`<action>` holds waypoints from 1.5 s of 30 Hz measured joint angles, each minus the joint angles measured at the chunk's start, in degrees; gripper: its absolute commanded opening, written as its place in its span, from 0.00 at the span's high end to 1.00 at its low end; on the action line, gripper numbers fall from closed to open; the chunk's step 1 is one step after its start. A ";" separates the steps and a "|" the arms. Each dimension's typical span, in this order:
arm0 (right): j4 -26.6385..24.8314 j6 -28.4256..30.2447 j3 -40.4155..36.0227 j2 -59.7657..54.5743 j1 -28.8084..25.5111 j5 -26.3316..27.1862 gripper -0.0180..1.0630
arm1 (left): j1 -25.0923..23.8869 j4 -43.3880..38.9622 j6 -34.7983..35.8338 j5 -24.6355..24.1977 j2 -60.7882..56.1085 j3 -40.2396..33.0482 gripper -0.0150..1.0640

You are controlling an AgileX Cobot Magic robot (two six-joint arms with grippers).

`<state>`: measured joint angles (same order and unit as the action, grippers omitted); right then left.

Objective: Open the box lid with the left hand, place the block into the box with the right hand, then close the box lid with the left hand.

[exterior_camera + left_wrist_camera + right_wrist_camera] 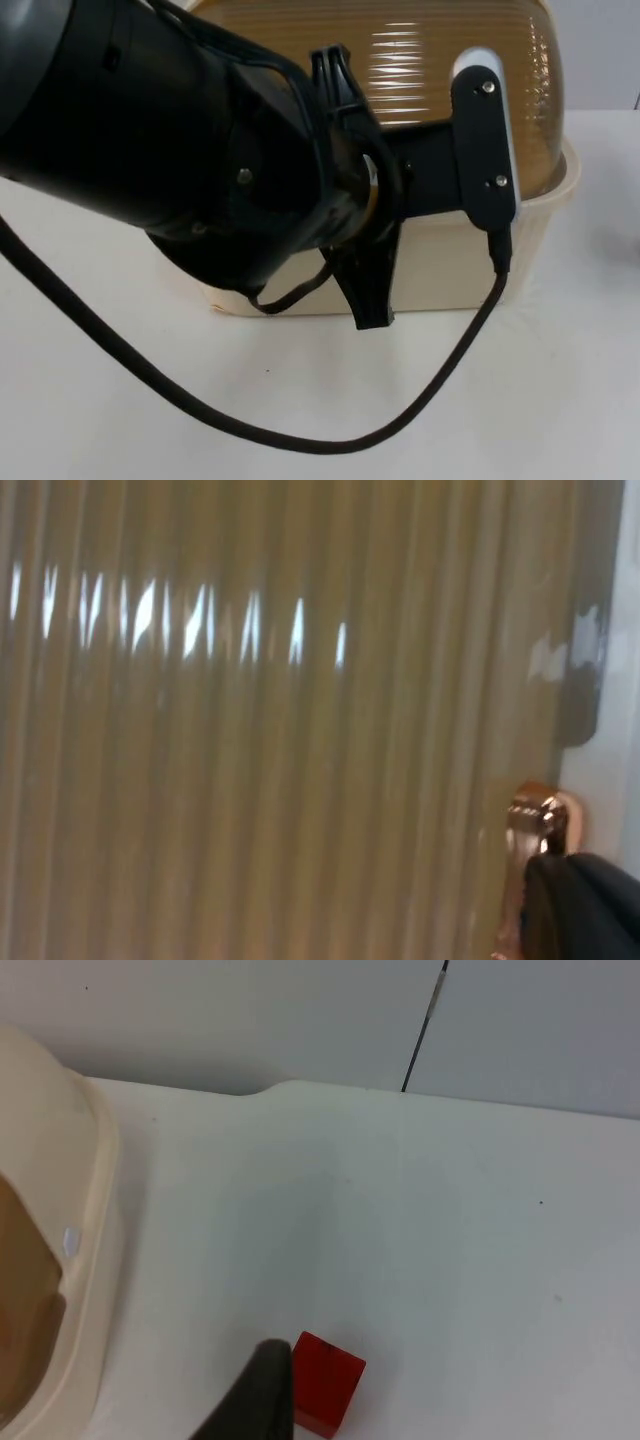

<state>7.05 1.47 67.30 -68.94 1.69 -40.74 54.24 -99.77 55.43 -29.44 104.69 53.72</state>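
The box (470, 265) has a cream base and a ribbed amber lid (440, 70), which lies down over the base. My left gripper (362, 190) is at the lid's front edge, open, with one finger above and one below a copper knob (540, 820). A black fingertip (585, 910) stands right beside that knob, against the ribbed lid (260, 740). The red block (326, 1396) lies on the white table to the right of the box (85, 1250). My right gripper (262, 1400) waits low over the table, close against the block's left side.
The left arm's bulk covers the table's left and much of the box front in the top view. A grey partition wall (300, 1020) ends the table behind the block. Open white table (450, 1240) stretches to the block's right and back.
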 measured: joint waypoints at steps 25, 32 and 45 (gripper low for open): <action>0.00 0.18 0.00 0.00 0.00 0.00 0.06 | -0.27 -0.63 1.96 0.04 1.54 0.43 0.81; 0.00 0.18 0.00 0.00 0.00 0.00 0.06 | -0.27 -0.74 2.45 -0.18 1.66 0.65 0.81; 0.00 0.18 0.00 0.00 0.00 0.00 0.06 | -0.68 -0.97 2.59 0.53 1.66 0.65 0.81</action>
<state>7.05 1.65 67.30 -68.94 1.69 -40.74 53.55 -100.74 58.02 -28.90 106.35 54.37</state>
